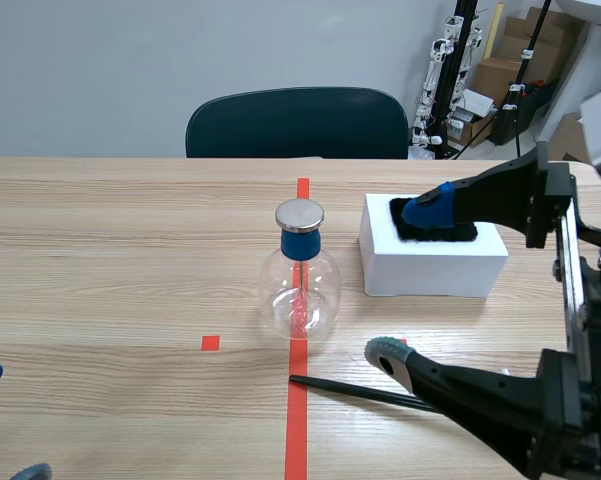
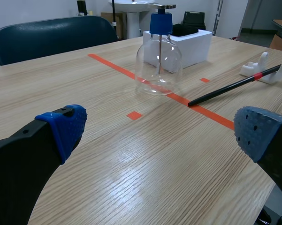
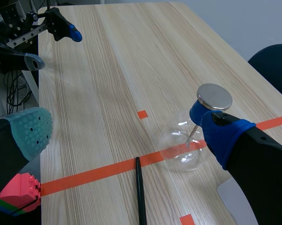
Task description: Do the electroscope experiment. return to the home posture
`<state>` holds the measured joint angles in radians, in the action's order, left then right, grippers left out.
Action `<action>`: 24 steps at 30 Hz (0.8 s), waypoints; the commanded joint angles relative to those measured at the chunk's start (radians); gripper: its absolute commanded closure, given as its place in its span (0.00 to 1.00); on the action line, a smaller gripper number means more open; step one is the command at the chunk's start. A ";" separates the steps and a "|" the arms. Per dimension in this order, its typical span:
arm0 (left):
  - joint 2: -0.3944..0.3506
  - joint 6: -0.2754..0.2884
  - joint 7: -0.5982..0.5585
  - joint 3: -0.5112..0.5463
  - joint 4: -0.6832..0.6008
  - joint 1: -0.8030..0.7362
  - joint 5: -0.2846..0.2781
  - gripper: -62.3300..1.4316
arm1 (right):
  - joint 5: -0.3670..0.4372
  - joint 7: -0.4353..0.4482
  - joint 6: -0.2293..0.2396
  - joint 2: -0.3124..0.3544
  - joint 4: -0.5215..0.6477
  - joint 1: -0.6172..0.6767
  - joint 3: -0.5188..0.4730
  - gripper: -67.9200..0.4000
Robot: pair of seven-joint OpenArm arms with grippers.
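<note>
Both of my grippers are spread open and hold nothing. My left gripper [image 1: 7, 422] sits low in the lower left corner of the scene frame. Only its two pad tips show there, one blue and one grey. From its own wrist camera the fingers stand wide apart, with bare wooden table [image 2: 131, 178] between them.

My right gripper [image 1: 408, 283] comes in from the right edge of the scene frame, fingers spread wide. Its blue pad [image 1: 435, 208] shows in front of the black fuzzy cloth [image 1: 452, 233], right of centre. Its grey-green pad [image 1: 384, 352] is lower down, just above the thin black rod [image 1: 350, 388]. I cannot tell whether either pad touches anything.

The clear glass flask with a blue stopper and a round metal cap [image 1: 300, 290] stands upright at the centre of the frame, on the orange-red tape line. The rod lies on the table in the lower middle. Its tip is at the tape line, just in front of the flask and apart from it. The cloth lies on top of a white foam block [image 1: 430, 270], which is right of the flask and near it. A dark teal chair [image 1: 296, 122] stands behind the table at the upper middle.
</note>
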<state>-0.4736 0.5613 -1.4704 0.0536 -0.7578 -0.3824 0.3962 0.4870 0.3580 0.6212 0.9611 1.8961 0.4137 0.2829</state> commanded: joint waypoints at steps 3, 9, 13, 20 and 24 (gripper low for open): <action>-0.006 0.003 -0.014 0.001 -0.009 0.000 -0.010 0.00 | 0.014 0.014 -0.001 0.008 0.003 -0.012 -0.003 0.00; -0.006 0.003 -0.014 0.001 -0.009 0.000 -0.010 0.00 | 0.014 0.014 0.000 0.008 0.003 -0.012 -0.003 0.00; -0.006 0.003 -0.014 0.001 -0.009 0.000 -0.010 0.00 | 0.015 0.014 0.000 0.008 0.003 -0.011 -0.003 0.00; -0.006 0.003 -0.014 0.001 -0.009 0.000 -0.010 0.00 | 0.015 0.032 -0.008 0.008 0.003 -0.012 -0.003 0.00; -0.006 0.003 -0.014 0.001 -0.009 0.000 -0.010 0.00 | 0.015 0.109 -0.010 -0.013 0.003 -0.011 -0.005 0.00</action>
<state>-0.4736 0.5613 -1.4704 0.0536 -0.7578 -0.3824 0.3962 0.4881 0.4568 0.6132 0.9569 1.8961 0.4133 0.2829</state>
